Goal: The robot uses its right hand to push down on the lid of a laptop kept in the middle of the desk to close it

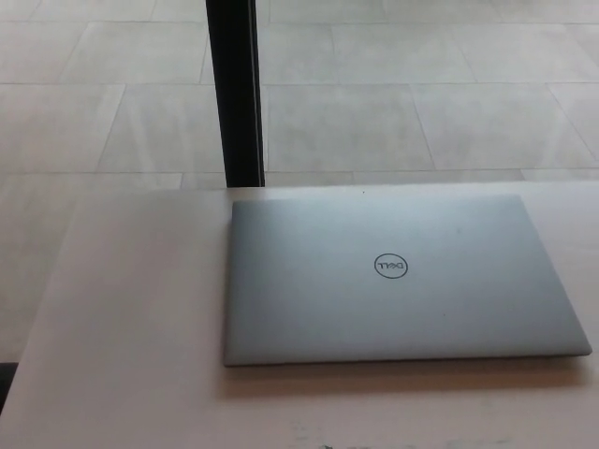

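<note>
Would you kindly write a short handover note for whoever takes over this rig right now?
Hands: neither the left nor the right hand is in view.
Things: the silver laptop lies flat on the pale desk, lid fully down, logo facing up. A black post stands behind the desk's far edge.
Done: the lid looks closed.
Left: nothing apparent; just confirm that the lid is fully shut.

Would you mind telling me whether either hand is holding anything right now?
Nothing is seen held: neither hand is in view, and the laptop lies closed.
</note>
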### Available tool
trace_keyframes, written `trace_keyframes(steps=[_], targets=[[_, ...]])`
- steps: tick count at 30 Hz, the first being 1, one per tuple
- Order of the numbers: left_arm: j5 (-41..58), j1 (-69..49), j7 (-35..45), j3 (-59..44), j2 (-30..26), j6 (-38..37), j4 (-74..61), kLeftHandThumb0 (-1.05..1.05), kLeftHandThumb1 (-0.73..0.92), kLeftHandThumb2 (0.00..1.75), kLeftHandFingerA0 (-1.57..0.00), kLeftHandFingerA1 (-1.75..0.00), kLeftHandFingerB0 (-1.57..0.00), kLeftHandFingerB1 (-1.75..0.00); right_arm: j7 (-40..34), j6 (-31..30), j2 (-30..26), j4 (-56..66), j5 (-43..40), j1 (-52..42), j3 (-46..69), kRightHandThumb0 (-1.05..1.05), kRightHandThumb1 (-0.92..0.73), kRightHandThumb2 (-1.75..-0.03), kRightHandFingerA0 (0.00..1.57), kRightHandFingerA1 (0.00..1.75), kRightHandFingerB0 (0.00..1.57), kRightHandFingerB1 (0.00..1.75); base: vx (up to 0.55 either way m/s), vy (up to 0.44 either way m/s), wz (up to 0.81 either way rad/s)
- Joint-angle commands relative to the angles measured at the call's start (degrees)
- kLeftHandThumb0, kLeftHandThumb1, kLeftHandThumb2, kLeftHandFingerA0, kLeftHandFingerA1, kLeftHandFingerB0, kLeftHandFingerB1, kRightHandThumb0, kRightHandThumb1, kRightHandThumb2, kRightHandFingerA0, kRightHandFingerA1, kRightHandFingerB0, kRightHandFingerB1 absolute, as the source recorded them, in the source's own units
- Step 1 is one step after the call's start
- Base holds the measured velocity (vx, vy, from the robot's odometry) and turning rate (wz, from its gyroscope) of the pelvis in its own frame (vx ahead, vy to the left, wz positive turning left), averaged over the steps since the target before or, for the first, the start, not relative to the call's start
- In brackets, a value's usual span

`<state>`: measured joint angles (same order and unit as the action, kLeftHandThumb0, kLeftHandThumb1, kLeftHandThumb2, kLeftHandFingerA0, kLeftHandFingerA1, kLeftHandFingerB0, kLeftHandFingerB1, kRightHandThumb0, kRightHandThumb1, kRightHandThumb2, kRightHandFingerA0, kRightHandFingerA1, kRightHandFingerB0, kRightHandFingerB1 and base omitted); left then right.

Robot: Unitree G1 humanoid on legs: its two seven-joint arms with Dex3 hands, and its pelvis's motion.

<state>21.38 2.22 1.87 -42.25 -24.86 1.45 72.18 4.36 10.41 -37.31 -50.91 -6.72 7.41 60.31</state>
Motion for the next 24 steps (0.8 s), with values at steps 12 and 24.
trace_keyframes(steps=[12,24], targets=[[1.11,-0.22,-0.74,-0.13,-1.10,-1.99,0.17,-0.82,0.92,0.76,-0.51,-0.63,-0.44,-0.47,-10.13,-8.49,4.99,-11.25,-19.47,3.10,15.70,-0.92,-0.91,-0.71,0.94,1.51,0.44,1.31,0.00,0.000,0.00],[1.42,0.39,-1.50,-0.28,-1.16,-1.80,0.03,-0.82,0.92,0.75,-0.53,-0.64,-0.46,-0.48,-9.38,-10.54,6.94,-7.54,-23.15,2.34,11.73,-0.99,-0.79,-1.27,0.90,1.32,0.52,1.09,0.00,0.000,0.00]])
